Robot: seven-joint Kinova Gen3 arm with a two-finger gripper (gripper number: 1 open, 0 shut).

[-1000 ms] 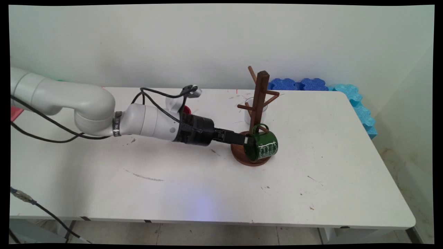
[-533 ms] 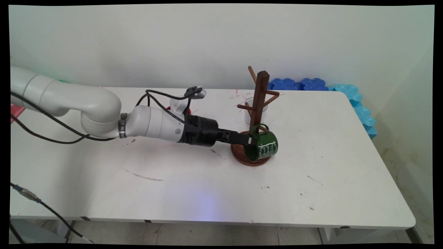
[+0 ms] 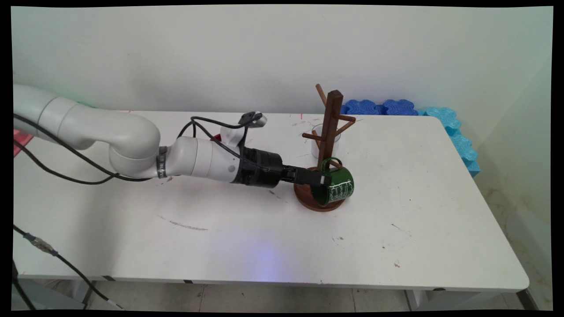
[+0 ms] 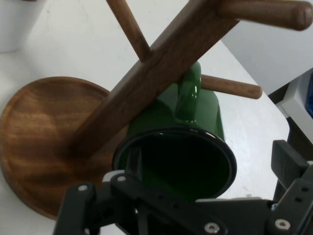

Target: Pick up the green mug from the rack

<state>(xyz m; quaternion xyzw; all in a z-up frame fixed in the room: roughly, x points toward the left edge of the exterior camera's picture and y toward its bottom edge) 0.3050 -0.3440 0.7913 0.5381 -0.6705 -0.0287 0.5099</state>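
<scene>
The mug (image 3: 338,187) is hung by its handle on the rack's (image 3: 328,132) lowest peg, above the rack's base. Its rim has a finger of the open tool (image 3: 324,180) inside it. A cup (image 3: 318,141) stands behind the rack.

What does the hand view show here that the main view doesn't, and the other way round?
Only the hand view shows the green mug's dark inside, and a finger reaching inside its rim. Only the main view shows the white lettering on the mug, the clear cup behind the wooden mug tree, the blue foam pieces and the arm. Both show the mug's handle hooked over a lower peg.
</scene>
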